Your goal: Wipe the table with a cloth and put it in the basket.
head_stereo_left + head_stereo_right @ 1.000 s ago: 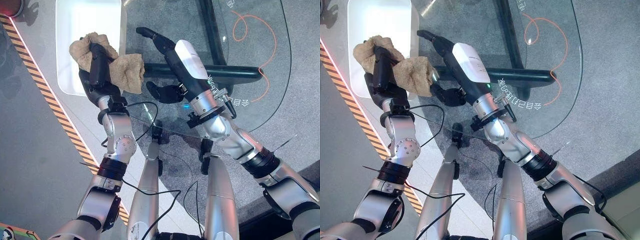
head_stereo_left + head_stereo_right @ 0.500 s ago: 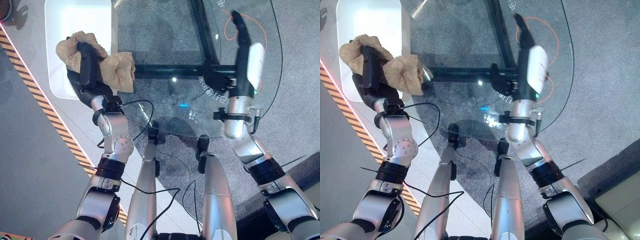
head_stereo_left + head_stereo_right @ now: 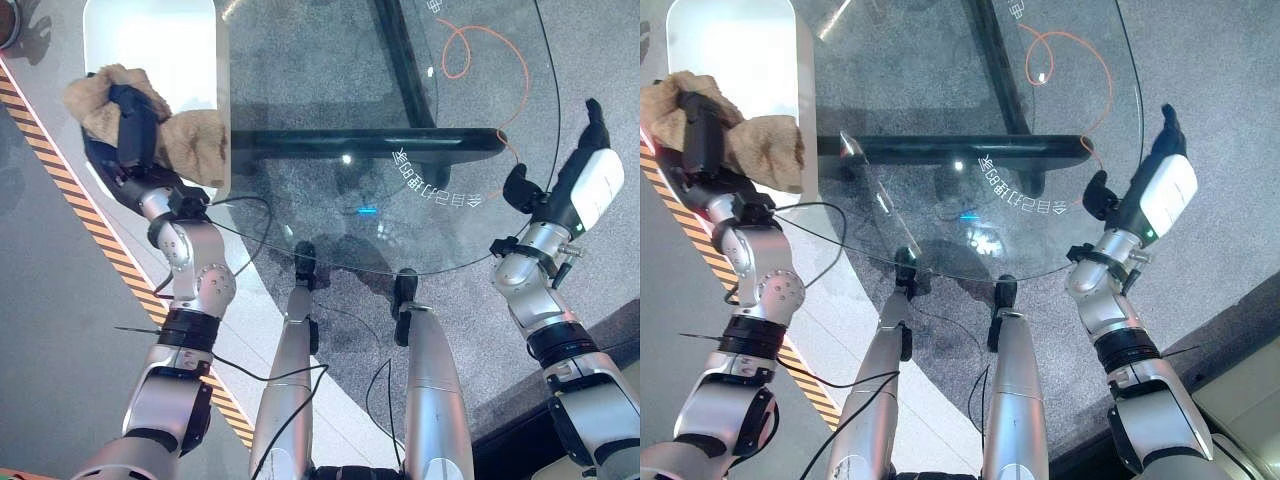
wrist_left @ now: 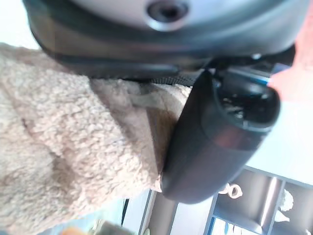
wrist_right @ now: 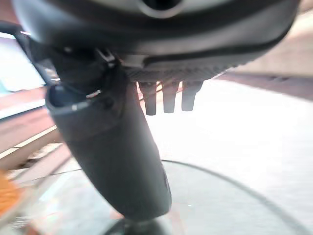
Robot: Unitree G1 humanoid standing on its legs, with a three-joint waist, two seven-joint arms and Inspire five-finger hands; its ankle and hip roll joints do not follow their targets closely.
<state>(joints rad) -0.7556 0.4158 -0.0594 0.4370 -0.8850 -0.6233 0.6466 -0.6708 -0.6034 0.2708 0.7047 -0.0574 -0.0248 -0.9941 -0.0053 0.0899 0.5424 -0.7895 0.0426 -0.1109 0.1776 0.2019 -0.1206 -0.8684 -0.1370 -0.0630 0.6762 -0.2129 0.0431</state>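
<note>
the left hand [image 3: 128, 125] gripped a tan fleecy cloth [image 3: 190, 148], its fingers curled round the middle of the bunch so that cloth bulged out on both sides of the hand. hand and cloth were held over the near end of a white oblong basket [image 3: 150, 40] at the far left, just beside the left rim of the round glass table [image 3: 330, 80]. in the left wrist view, the thumb [image 4: 215, 142] pressed against the pile of the cloth. the right hand [image 3: 1155, 165] was raised at the right edge of the table, its fingers straight and spread loosely, holding nothing. an orange line was printed on the glass at the far right. a yellow-and-black striped strip [image 3: 60, 140] ran along the floor on the left.
</note>
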